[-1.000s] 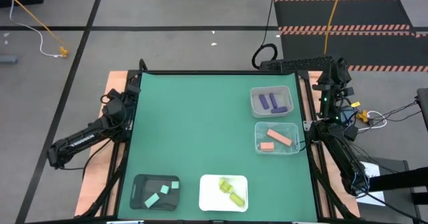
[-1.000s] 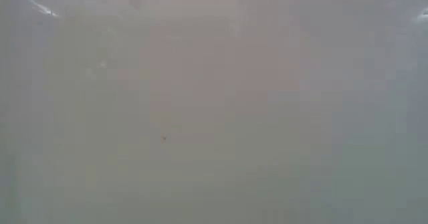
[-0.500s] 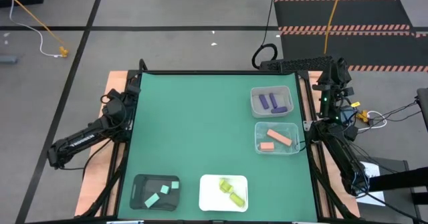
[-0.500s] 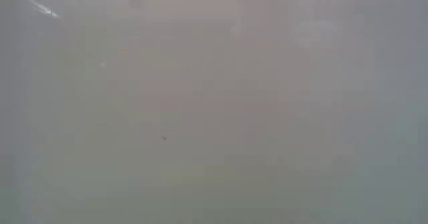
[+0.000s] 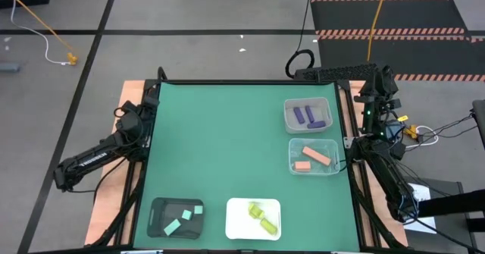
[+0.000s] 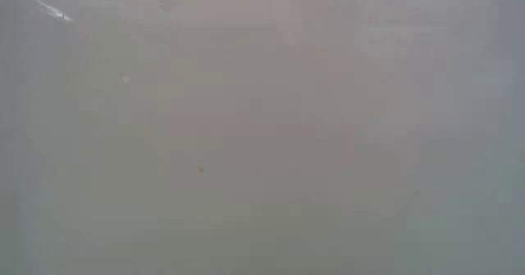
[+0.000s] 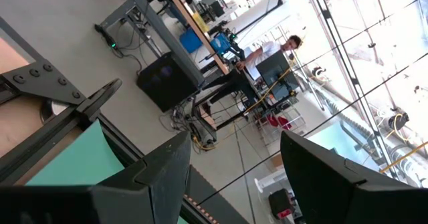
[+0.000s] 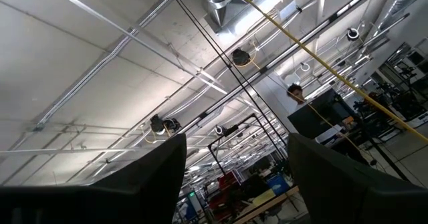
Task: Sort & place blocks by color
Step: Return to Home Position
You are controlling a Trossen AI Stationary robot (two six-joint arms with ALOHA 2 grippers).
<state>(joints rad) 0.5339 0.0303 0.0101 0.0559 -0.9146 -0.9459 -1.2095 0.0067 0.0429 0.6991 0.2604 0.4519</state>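
Blocks, high view. All lie in trays on the green desk (image 5: 220,140); none loose on it.
- purple blocks (image 5: 309,116): three, in a clear tray (image 5: 289,125) at the far right.
- salmon blocks (image 5: 317,156): two certain, a third possible, in a second clear tray (image 5: 292,144) just beside the first.
- yellow-green blocks (image 5: 261,216): two certain, in the white tray (image 5: 233,227) at the near edge.
- mint blocks (image 5: 184,216): three, in the black tray (image 5: 158,208) near the white one.

Both arms are folded off the desk, one at each side edge.

Handling, judged: small, matte, rigid, probably light and not slippery. Pinch cubes across opposite flat faces, and bars across the narrow width at mid-length.

Low view. Pale surface (image 6: 262,144) fills nearly all of it; no block shows.

Left wrist view. Left end effector (image 7: 234,177) is spread and empty, aimed past the desk corner into the room, where a person (image 7: 284,45) sits.

Right wrist view. Right end effector (image 8: 237,177) is spread and empty, aimed at the ceiling.
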